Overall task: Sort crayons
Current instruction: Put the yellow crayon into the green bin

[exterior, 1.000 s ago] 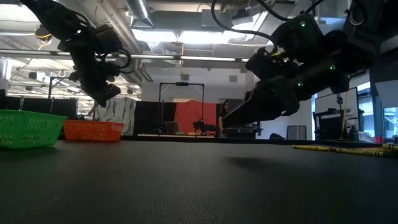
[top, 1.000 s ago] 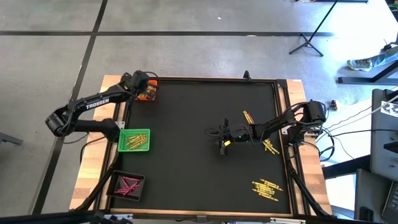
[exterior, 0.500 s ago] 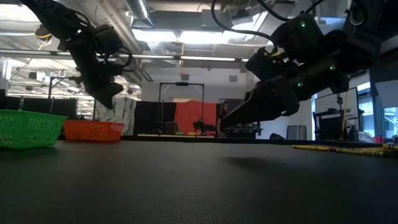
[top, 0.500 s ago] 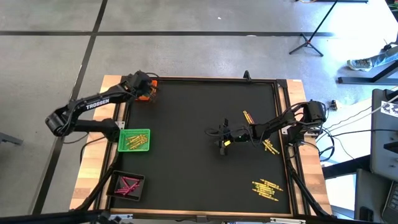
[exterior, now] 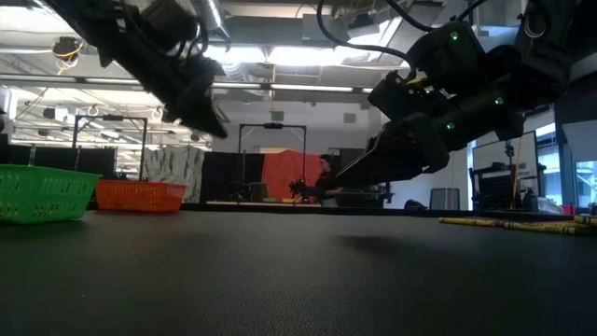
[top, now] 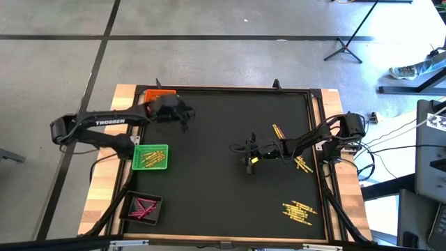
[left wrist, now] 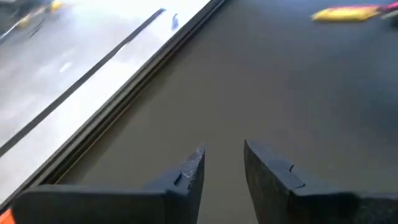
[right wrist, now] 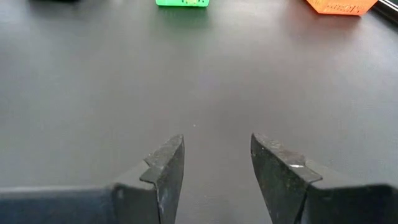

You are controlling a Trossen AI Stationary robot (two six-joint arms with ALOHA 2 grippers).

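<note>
Yellow crayons lie on the black mat in three spots: a single one (top: pixel 279 131), a few (top: pixel 303 164) near the right edge, and a cluster (top: pixel 300 211) at the near right. They also show in the low view (exterior: pixel 504 224). A green tray (top: pixel 150 157) holds yellow crayons and a black tray (top: pixel 143 208) holds pink ones. My left gripper (top: pixel 182 115) is open and empty above the mat, just right of the orange tray (top: pixel 155 93); it also shows in its wrist view (left wrist: pixel 222 155). My right gripper (top: pixel 247 155) is open and empty above the mat's middle, left of the crayons.
The three trays stand along the table's left edge. A raised black frame (top: pixel 317 139) borders the mat. The mat between the two grippers is bare. The orange tray (right wrist: pixel 339 5) and the green tray (right wrist: pixel 181 2) show far ahead of my right gripper.
My left gripper has swung from over the orange tray toward the table's right edge and now stands over the bare mat beside that tray. My right gripper has kept still.
</note>
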